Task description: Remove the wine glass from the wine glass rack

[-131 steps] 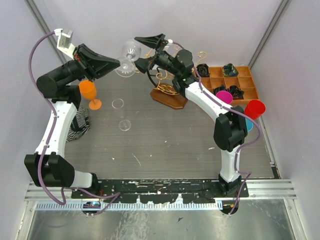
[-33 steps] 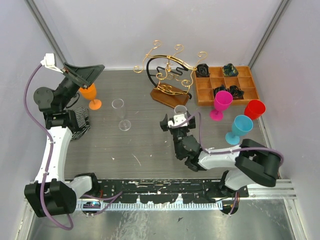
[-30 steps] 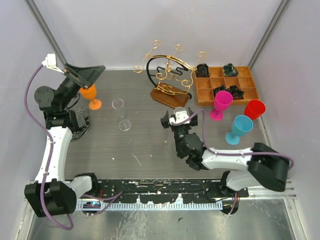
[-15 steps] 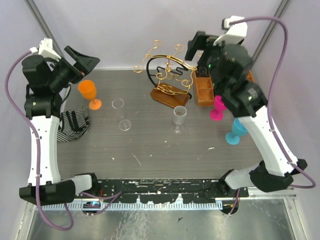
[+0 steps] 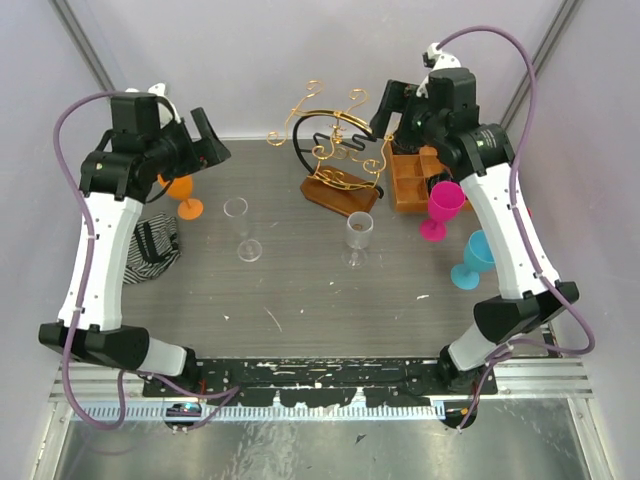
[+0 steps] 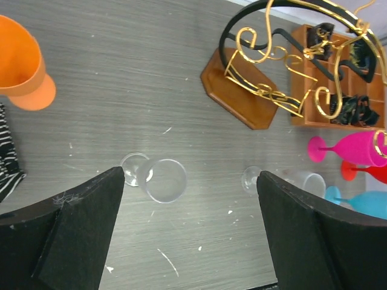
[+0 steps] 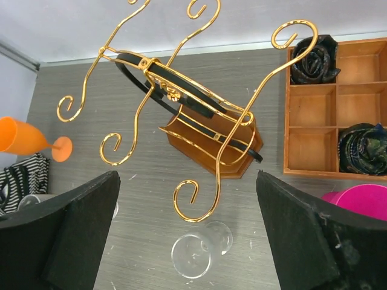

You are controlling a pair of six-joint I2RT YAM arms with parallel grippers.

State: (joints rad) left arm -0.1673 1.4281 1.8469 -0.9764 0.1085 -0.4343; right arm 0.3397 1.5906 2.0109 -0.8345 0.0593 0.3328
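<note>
The right gripper [image 5: 392, 108] has risen from beside the wine glass [image 5: 358, 236] to the wine glass rack [image 5: 335, 165]; it and the left gripper [image 5: 205, 143] gape empty. Glass stands on the table near the rack's base. Removal seemingly done; arms need only retire.

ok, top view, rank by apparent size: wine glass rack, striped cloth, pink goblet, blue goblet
1. wine glass rack, clearly the largest.
2. striped cloth, though the left arm may hide part of it.
3. pink goblet and blue goblet: they look alike, so not ranked.
</note>
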